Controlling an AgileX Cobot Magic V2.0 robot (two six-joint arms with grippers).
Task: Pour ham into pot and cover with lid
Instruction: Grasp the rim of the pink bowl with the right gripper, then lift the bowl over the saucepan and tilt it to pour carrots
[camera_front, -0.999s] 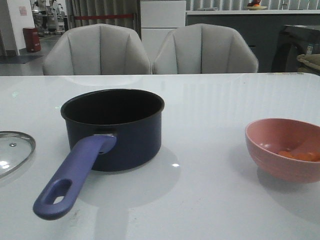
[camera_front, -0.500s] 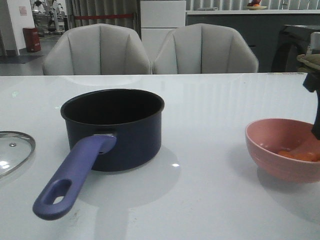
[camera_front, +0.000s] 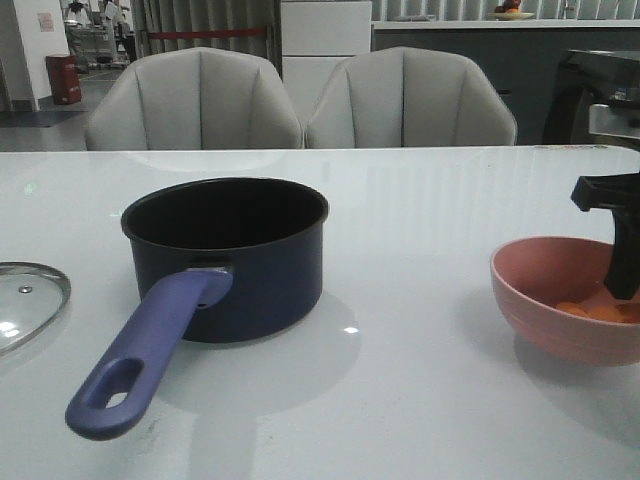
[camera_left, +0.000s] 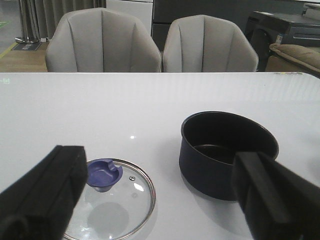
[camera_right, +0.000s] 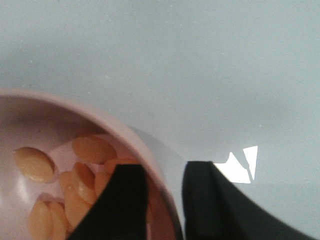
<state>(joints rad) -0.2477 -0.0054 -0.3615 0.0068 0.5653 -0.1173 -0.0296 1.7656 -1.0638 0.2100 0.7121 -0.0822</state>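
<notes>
The dark navy pot (camera_front: 225, 260) stands left of centre on the white table, its blue-purple handle (camera_front: 150, 345) pointing toward the front edge. At the far left the glass lid (camera_front: 25, 300) lies flat. A pink bowl (camera_front: 560, 300) at the right holds the orange-pink ham (camera_front: 595, 310) slices. My right gripper (camera_front: 630, 295) has come down on the bowl's right side. In the right wrist view it (camera_right: 165, 200) is open, one finger inside among the ham (camera_right: 85, 150) and one outside the bowl rim (camera_right: 145, 145). My left gripper (camera_left: 155, 200) hangs wide open above the lid (camera_left: 125, 200), beside the pot (camera_left: 225, 150).
Two grey chairs (camera_front: 195, 100) (camera_front: 410, 100) stand behind the table's far edge. A dark cabinet (camera_front: 600, 80) sits at the back right. The lid's blue-purple knob (camera_left: 104, 174) points up.
My right gripper came into view at the right edge and dropped until its fingers straddle the bowl's rim. The pot, lid and bowl have not moved.
</notes>
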